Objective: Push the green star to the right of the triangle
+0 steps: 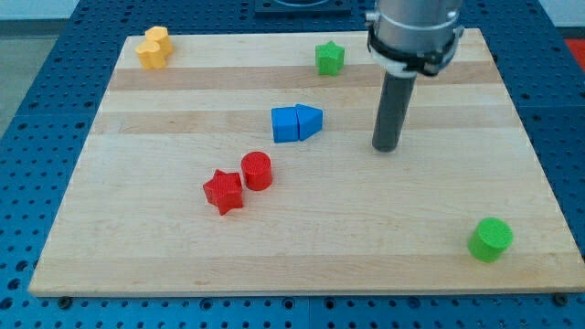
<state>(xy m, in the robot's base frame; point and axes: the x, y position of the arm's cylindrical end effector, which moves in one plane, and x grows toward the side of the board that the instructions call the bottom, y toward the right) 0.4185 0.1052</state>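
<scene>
The green star (330, 58) lies near the view's top, a little right of the middle. The blue triangle (309, 121) lies near the board's centre, touching a blue cube (285, 124) on its left. My tip (386, 147) rests on the board to the right of the blue triangle and below-right of the green star, apart from both.
A red star (223, 192) and a red cylinder (257, 171) sit together left of centre. A yellow block (154, 47) lies at the top left corner. A green cylinder (491, 239) stands at the bottom right. The wooden board (137, 265) lies on a blue perforated table.
</scene>
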